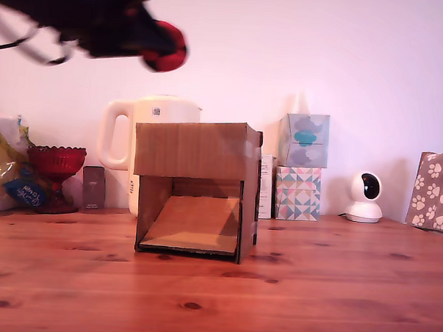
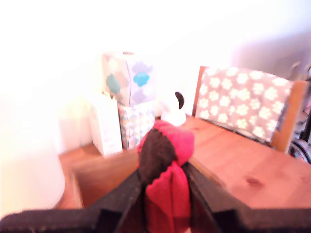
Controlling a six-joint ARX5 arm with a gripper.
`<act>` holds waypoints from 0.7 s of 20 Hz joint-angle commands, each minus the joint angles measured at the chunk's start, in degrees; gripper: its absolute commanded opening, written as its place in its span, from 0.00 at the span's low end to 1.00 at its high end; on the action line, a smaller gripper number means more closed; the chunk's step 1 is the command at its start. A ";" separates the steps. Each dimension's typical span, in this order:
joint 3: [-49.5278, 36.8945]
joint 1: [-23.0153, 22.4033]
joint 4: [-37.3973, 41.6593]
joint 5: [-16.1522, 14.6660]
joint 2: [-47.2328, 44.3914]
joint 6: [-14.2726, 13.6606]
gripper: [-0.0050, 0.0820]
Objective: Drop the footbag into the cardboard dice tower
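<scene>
My gripper hangs high at the exterior view's upper left, blurred, shut on the red and black footbag. It is well above the cardboard dice tower and slightly toward that view's left of the tower's middle. The brown tower stands on the wooden table, its front cut-out showing the sloped ramp. In the wrist view the footbag is squeezed between the two black fingers, and the tower's open top lies just below and beyond it.
Behind the tower stand a white kettle, stacked patterned tissue boxes and a white camera. A red glass goblet and a bag sit at the exterior view's left; a paw-print cushion at its right.
</scene>
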State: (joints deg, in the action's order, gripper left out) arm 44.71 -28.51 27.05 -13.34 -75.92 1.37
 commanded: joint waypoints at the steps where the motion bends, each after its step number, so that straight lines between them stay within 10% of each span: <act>1: 5.53 -0.15 -4.76 0.11 -3.23 0.13 0.22; 9: 33.59 -0.11 -36.28 0.11 -22.51 -1.40 0.22; 14: 36.11 -0.11 -40.28 0.31 -24.70 -1.64 0.23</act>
State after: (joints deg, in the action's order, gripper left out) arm 79.92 -28.51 -13.74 -13.02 -100.64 0.16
